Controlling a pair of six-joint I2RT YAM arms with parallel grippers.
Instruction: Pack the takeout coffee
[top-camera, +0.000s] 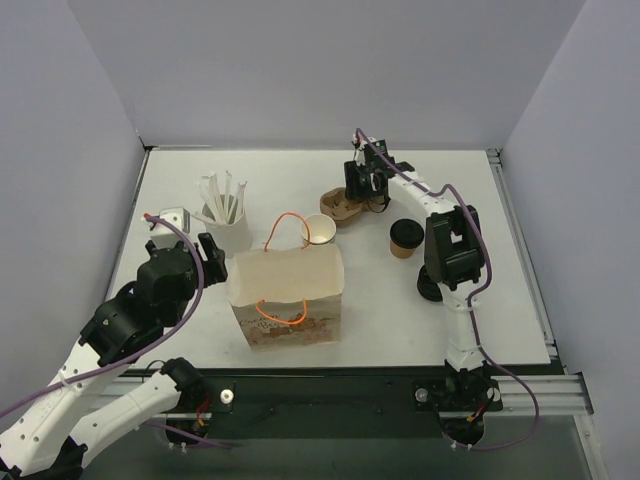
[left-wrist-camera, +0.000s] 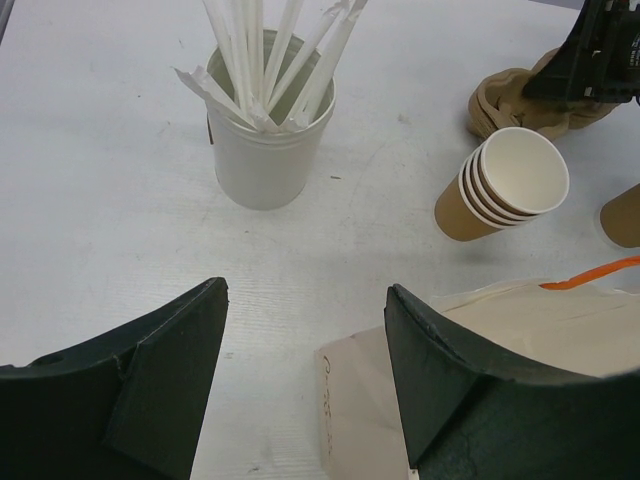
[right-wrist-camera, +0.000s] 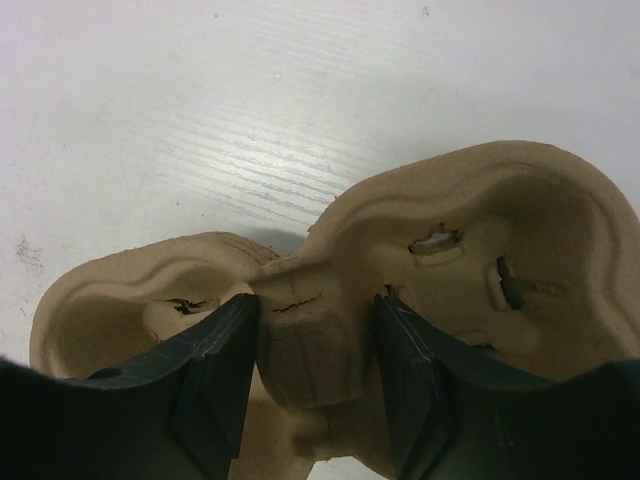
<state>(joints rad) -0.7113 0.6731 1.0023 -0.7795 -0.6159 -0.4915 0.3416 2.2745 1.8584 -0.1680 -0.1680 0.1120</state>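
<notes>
Right pincer (right-wrist-camera: 315, 300) clamped on carrier (right-wrist-camera: 520, 230) ridge between its fingers: lift fast and you may tear the pulp.

White arms (top-camera: 120, 410), black claws (left-wrist-camera: 305, 290), purple cables (top-camera: 203, 275)

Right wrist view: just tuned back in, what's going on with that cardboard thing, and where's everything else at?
The right claw grips the middle ridge of the carrier, which lies on the table at its far side. The coffee, lid on, stands untouched beside that arm, not yet packed. The left claw hangs open and empty over the table, near the straw cup and the bag.
</notes>
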